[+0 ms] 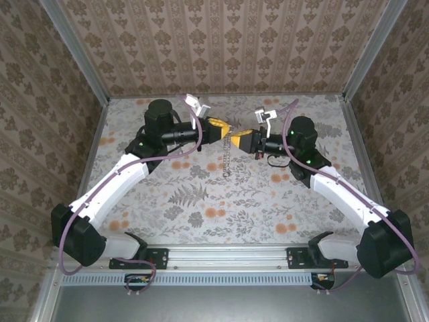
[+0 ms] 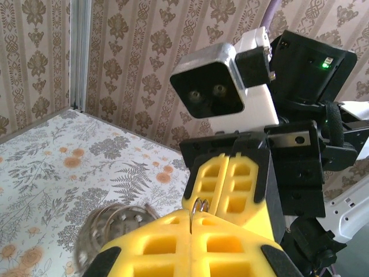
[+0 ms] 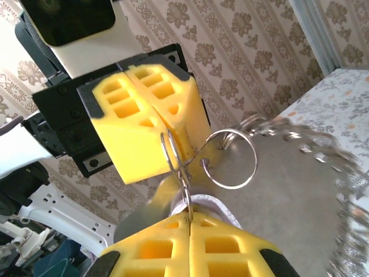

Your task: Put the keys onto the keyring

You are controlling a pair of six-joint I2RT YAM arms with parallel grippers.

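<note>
Both grippers meet tip to tip above the middle of the table. My left gripper [image 1: 218,129] [image 2: 191,218] is shut on a thin wire ring [image 2: 197,206] of the keyring. My right gripper [image 1: 240,139] [image 3: 189,218] is shut on the same wire ring [image 3: 230,158], whose coil is pulled open between the two. The keyring's beaded chain [image 1: 226,164] [image 3: 323,153] hangs below them, blurred in both wrist views. A pale lilac shape [image 3: 222,208], seemingly the key's head, sits just behind my right fingertips. Whether it is on the wire I cannot tell.
The floral tablecloth [image 1: 201,208] covers the table, with patterned walls close on three sides and metal posts [image 1: 94,134] at the left and right edges. The arms' bases stand on a rail [image 1: 228,255] at the near edge.
</note>
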